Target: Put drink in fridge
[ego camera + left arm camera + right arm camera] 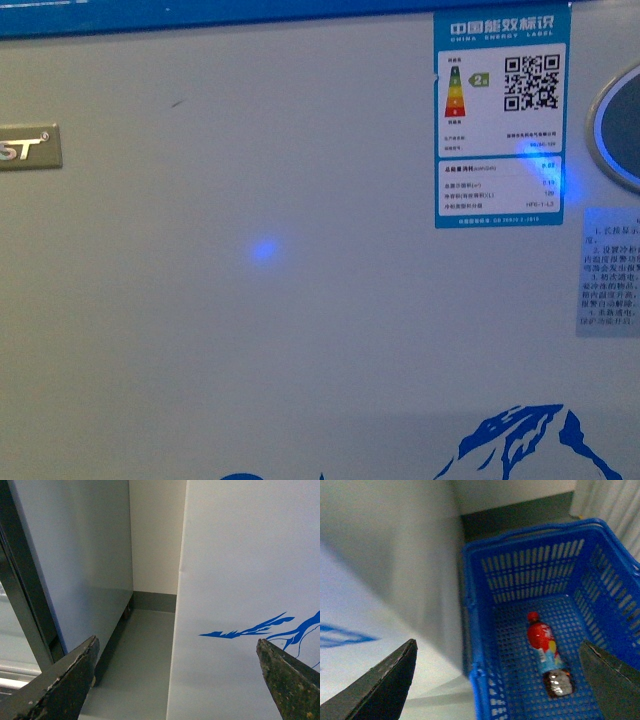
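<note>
Right wrist view shows my right gripper [497, 645] spread wide and empty above the drink [547, 655], which lies on its side in a blue basket [530, 570] beside the fridge [250, 330]. My left gripper [177, 641] gapes empty too. I judge nothing done: pickup and placing remain.

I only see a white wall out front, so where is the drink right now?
The drink lies on its side in the bottom of a blue basket, seen only in the right wrist view; the basket stands beside the white fridge.
</note>
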